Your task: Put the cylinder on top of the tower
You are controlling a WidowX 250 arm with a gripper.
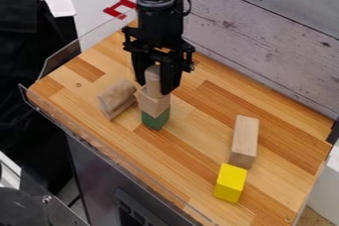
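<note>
Bench point(198, 121) of striped wood carries the whole job, with a clear guard point(64, 60) along part of its edge. Over it hangs the black arm point(157, 12), the tool point(154, 84) pointing down at the tower point(155, 111). That tower is a tan block point(153, 102) set on a green block point(156, 121). The tool is closed in to the width of the cylinder point(153, 80), a finger on either side. The cylinder is near upright at the tower's top; whether its base bears on the tan block, I cannot tell.

The main risk is the release: if the base is off centre or a shade high, the cylinder could tip or drop as the fingers part. Pressing too low might skew the tan block on its narrow footing. A wide opening could also catch the grooved block point(117, 99), which lies close beside the tower. The long block point(245, 141) and yellow block point(230, 183) sit well apart, so they pose little threat.

As for containers, the guard only fences the bench; the blocks stand on bare wood.
</note>
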